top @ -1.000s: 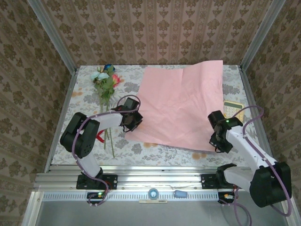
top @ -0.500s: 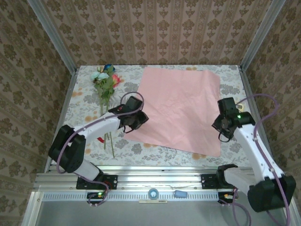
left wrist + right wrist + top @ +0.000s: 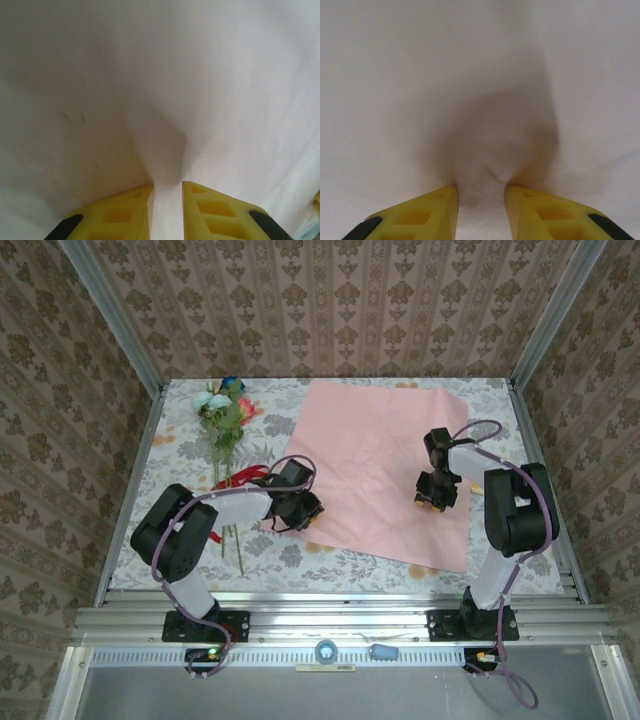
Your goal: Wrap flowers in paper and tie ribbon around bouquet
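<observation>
Your view, left to right: small bunch of artificial flowers [image 3: 225,418], pink, pale and blue heads, long green stems, lies far left on floral-clothed bench [image 3: 330,560]. Thin bright red ribbon [image 3: 245,477] just beside stems. Your left jaws slightly apart, tips at near-left corner of large thin paper [image 3: 375,455], pink face up, mid-bench. Your right jaws apart, tips on sheet's right part, small pucker between.
</observation>
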Robot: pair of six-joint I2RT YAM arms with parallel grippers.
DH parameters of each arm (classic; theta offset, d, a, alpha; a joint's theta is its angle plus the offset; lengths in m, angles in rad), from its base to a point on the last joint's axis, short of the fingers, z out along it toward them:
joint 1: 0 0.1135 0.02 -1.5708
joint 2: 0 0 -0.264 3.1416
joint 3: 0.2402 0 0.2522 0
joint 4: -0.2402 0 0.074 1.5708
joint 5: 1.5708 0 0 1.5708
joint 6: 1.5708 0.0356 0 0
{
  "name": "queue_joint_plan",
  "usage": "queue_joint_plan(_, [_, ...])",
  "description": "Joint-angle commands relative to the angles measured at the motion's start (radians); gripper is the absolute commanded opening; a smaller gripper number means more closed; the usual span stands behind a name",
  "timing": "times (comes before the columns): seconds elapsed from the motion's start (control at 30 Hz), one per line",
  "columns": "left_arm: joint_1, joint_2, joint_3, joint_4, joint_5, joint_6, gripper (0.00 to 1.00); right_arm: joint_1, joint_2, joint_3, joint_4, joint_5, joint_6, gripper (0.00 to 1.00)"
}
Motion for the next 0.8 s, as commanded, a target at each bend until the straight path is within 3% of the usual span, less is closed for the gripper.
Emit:
queue_joint_plan(0.0, [0.083,0.069,0.022,-0.022,-0.002,0.065,0.22,0.054,0.009,-0.026,-0.020,-0.054,-0.006,0.34])
queue_joint_plan(0.3, [0.263,0.210,0.215,-0.151,0.017,0.263,0.23,0.249,-0.041,-0.070,-0.045,-0.075,0.120,0.34])
queue_joint_plan(0.47, [0.307,0.260,0.339,-0.243,-0.003,0.347,0.25,0.297,-0.090,-0.074,-0.024,-0.086,0.175,0.36])
queue_joint_plan(0.57, [0.307,0.224,0.355,-0.256,-0.001,0.344,0.29,0.296,-0.090,-0.014,-0.071,-0.060,0.146,0.38])
queue_joint_plan(0.77, [0.252,-0.010,0.309,-0.264,-0.025,0.291,0.41,0.277,-0.172,0.064,-0.137,0.013,0.098,0.47])
